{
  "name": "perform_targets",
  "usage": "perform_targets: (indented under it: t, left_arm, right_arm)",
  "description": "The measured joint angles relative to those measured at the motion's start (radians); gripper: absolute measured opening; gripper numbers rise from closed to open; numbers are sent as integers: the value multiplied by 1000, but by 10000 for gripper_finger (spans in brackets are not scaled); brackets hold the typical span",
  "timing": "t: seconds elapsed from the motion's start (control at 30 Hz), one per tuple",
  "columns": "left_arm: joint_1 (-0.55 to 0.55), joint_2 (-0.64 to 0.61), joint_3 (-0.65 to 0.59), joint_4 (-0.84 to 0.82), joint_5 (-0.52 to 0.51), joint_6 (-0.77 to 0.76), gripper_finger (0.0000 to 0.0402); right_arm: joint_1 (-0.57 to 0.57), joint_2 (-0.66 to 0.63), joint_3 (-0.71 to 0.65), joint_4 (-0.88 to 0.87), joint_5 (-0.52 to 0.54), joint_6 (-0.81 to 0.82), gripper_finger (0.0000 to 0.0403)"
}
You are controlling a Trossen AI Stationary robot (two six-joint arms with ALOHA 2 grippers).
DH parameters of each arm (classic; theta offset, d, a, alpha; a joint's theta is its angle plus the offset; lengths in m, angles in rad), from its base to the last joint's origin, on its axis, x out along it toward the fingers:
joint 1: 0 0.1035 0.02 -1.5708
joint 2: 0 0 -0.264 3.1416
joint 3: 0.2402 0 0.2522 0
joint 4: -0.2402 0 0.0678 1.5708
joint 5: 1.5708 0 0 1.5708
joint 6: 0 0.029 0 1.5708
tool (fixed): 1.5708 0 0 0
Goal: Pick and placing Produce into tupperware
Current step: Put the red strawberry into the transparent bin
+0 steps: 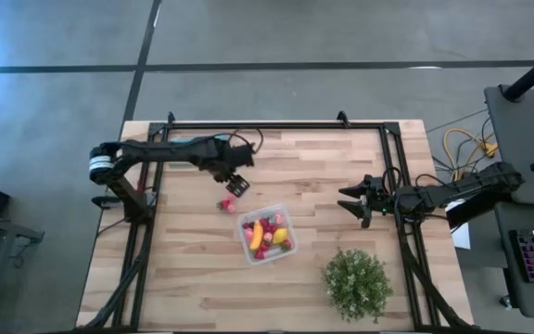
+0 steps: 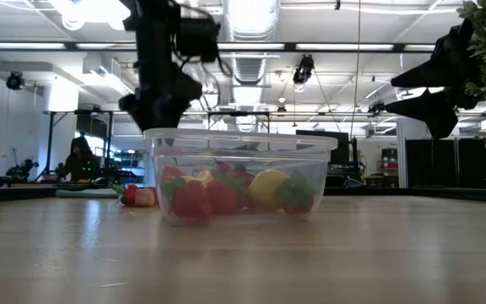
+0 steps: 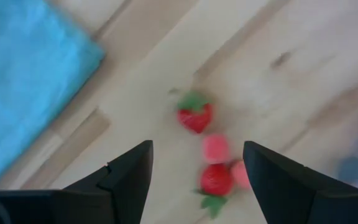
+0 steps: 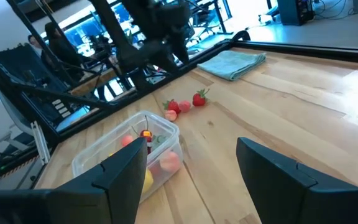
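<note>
The left claw (image 1: 234, 182) hangs above the worktop (image 1: 184, 278) with its fingers (image 3: 126, 180) spread and nothing between them. From the tupperware (image 1: 266, 233), that claw sits at about 10 o'clock in the high view. Right beneath it, loose Produce (image 3: 207, 146) lies on the bare wood: two red strawberries with green tops and a couple of pink bits bunched close together. A teal cloth (image 3: 27, 81) lies near them, flat on the boards.

The tupperware stands upright near the middle of the worktop, already holding a mix of red, pink, yellow and orange pieces (image 2: 226, 192). The loose berries (image 2: 139, 196) rest just outside its wall, apart from it.

Over at 3 o'clock from the box, the right claw (image 1: 352, 201) waits off the surface, fingers (image 4: 120, 177) parted, empty, pointed toward the tupperware. A green leafy bush (image 1: 357, 284) stands at roughly 4 o'clock from the box, well apart from it.
</note>
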State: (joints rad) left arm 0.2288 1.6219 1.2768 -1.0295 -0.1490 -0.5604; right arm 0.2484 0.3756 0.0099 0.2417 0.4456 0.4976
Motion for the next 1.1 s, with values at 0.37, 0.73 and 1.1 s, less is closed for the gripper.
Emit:
perform_targets:
  t: [0.37, 0.73, 1.1]
  left_arm:
    - [70, 31, -116, 162, 87, 18, 235]
    - [77, 31, -198, 257, 87, 17, 235]
    - [77, 31, -267, 393, 93, 16, 235]
  right_arm:
    - [0, 0, 0, 0, 0, 0, 240]
    - [0, 0, 0, 0, 0, 0, 240]
    - [0, 0, 0, 0, 0, 0, 240]
